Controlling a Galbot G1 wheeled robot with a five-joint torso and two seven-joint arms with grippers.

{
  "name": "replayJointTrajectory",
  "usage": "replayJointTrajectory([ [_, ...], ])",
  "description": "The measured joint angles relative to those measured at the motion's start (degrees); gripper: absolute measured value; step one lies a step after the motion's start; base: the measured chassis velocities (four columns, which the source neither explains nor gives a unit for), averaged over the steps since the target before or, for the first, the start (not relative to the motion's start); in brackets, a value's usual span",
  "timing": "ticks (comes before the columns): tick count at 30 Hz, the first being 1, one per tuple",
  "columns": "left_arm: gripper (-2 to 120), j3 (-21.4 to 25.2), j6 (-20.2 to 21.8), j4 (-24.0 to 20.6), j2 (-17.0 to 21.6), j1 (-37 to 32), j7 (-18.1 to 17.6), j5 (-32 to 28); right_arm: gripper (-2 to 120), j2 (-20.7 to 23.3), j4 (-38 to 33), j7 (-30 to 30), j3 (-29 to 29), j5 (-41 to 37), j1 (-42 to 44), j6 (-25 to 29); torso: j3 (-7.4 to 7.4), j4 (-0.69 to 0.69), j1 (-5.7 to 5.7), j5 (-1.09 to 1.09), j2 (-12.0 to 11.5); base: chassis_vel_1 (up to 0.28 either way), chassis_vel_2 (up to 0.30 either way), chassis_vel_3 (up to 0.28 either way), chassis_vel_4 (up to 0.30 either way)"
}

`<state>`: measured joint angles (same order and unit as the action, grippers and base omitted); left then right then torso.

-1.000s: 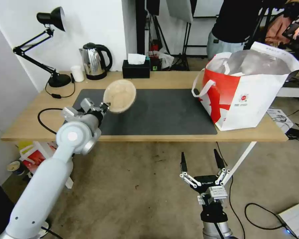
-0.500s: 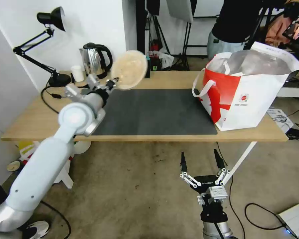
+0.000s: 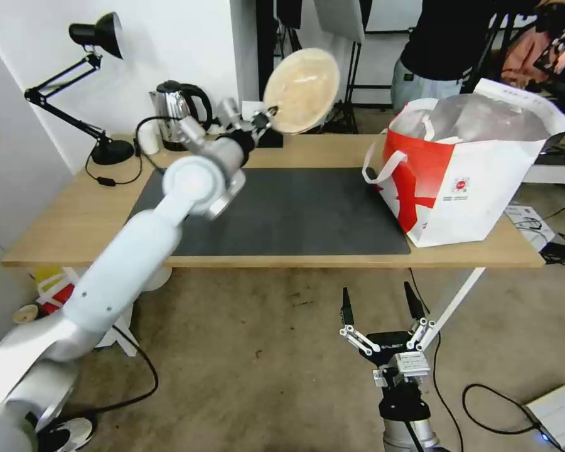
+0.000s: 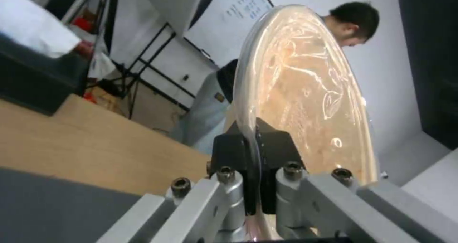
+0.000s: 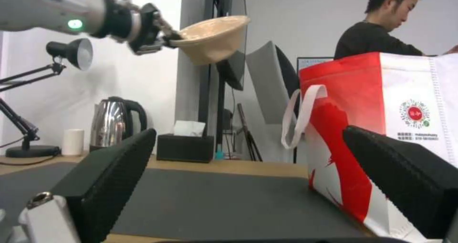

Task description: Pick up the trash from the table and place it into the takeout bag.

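Observation:
My left gripper (image 3: pixel 267 118) is shut on the rim of a shallow tan bowl (image 3: pixel 302 82), a piece of the trash, and holds it tilted high above the back of the table (image 3: pixel 56 226). The same bowl (image 4: pixel 305 92) stands on edge between the black pads (image 4: pixel 279 150) in the left wrist view, and the right wrist view has the bowl (image 5: pixel 214 37) well above the table, left of the bag. The takeout bag (image 3: pixel 471 169), white with a red patch and foil lining, stands open at the table's right end. My right gripper (image 3: pixel 378 306) hangs open below the table's front edge.
A dark grey mat (image 3: pixel 295 213) covers the table's middle. At the back stand a black desk lamp (image 3: pixel 97 37), a steel kettle (image 3: pixel 172 116), a small white cup (image 3: pixel 147 139) and a black tissue box (image 5: pixel 184 147). Cables and a white box (image 3: pixel 559 414) lie on the floor.
My left arm has lifted the tan bowl up and carried it rightward over the mat toward the bag. The right arm has not moved.

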<state>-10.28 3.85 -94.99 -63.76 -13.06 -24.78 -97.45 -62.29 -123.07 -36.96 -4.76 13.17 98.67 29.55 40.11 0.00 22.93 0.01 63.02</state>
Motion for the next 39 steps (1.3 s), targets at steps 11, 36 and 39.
replayJointTrajectory([
  [11,0,-6.51,-1.08,11.31,-6.27,10.85,3.16,-1.05,100,0.0,0.0,0.0,0.01,0.0,0.0,0.0,0.0,0.0,0.0,0.0,0.0,0.0,0.0,0.0,0.0],
  [36,0,-15.09,-0.91,31.9,-19.11,23.89,12.16,-1.63,100,0.0,0.0,0.0,0.01,0.0,0.0,0.0,0.0,0.03,-0.01,-0.02,0.01,0.0,0.0,0.0,0.0],
  [39,0,-16.08,-0.85,33.54,-20.4,24.21,12.46,-1.46,100,0.0,0.0,0.0,0.0,0.0,0.0,0.0,-0.01,0.01,-0.01,-0.01,0.01,0.0,0.0,0.0,0.0],
])
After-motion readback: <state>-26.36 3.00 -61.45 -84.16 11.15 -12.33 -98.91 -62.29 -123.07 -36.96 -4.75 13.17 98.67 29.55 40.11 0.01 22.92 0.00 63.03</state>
